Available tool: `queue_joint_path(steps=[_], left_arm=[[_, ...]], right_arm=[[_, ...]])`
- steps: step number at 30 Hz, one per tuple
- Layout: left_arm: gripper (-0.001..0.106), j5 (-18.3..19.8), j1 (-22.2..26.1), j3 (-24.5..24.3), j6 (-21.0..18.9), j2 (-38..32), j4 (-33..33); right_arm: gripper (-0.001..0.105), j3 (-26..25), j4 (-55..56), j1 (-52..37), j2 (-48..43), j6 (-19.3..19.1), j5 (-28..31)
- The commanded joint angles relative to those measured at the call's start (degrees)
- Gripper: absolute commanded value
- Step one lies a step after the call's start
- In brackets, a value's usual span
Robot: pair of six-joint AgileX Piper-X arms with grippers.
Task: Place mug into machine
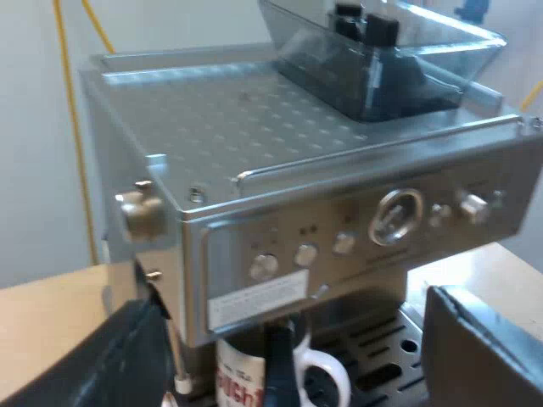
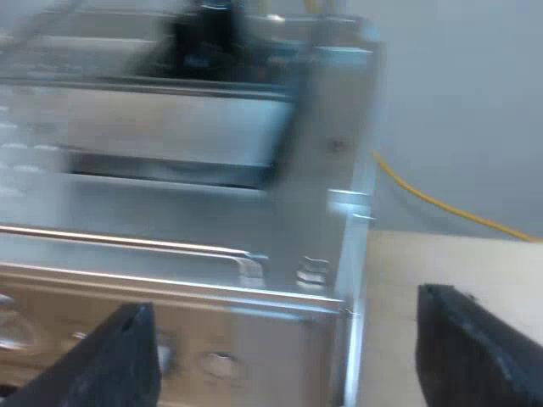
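A white mug (image 1: 244,380) with red lettering stands on the drip tray (image 1: 386,346) under the front of the espresso machine (image 1: 254,136), its handle turned toward the tray's open part. A dark part (image 1: 277,360) hangs down just in front of the mug. My left gripper (image 1: 293,318) is open and held back from the machine's front, with the mug beyond the gap and nothing between the fingers. My right gripper (image 2: 284,331) is open near the machine's upper corner (image 2: 327,280), also holding nothing.
The bean hopper (image 1: 382,59) sits on the machine's flat top. Knobs and a round gauge (image 1: 397,216) line the front panel, and a brass knob (image 1: 140,212) sticks out of the side. Wooden tabletop (image 2: 407,288) lies beside the machine, with a pale wall behind.
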Motion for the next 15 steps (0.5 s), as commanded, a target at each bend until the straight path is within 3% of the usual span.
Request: queue_joint_path(steps=[1, 6, 10, 15], left_arm=[[0.065, 0.5, 0.8, -1.0, -1.1, -0.2, -1.2], [0.065, 0.9, 2.7, -2.0, -1.0, -0.2, -1.2], [0.065, 0.9, 4.3, -2.8, 0.7, -0.2, -1.1], [0.065, 0.7, 5.2, -3.3, 3.3, -1.7, 0.6]], right_arm=[[0.064, -0.5, 2.6, -3.7, -1.6, 0.9, -3.2], [0.064, -0.5, 6.4, -14.1, -4.7, 1.8, -10.1], [0.064, -0.5, 7.3, -20.5, -7.3, 1.5, -10.7], [0.064, -0.5, 9.9, -27.3, -11.1, -5.2, -10.8]])
